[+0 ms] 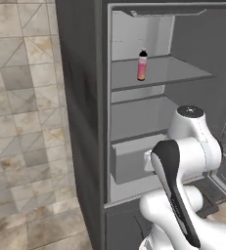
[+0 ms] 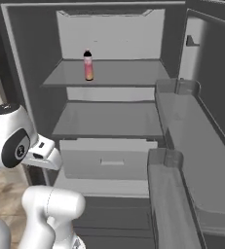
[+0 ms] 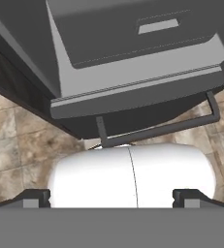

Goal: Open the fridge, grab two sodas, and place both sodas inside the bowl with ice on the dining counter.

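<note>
1. fridge [image 2: 31, 58] stands open, door swung to the right, pale grey shelves and drawer [image 2: 109, 163] in view.
2. one pink soda [image 1: 142, 65] with black cap upright on the upper shelf [image 2: 123, 73], near its front left; second soda not made out.
3. fingers [image 3: 36, 197] spread wide apart, holding nothing, pointing down at the fridge's lower front and tiled floor [image 1: 21, 146].
4. arm low before the drawer, well below the soda.
</note>
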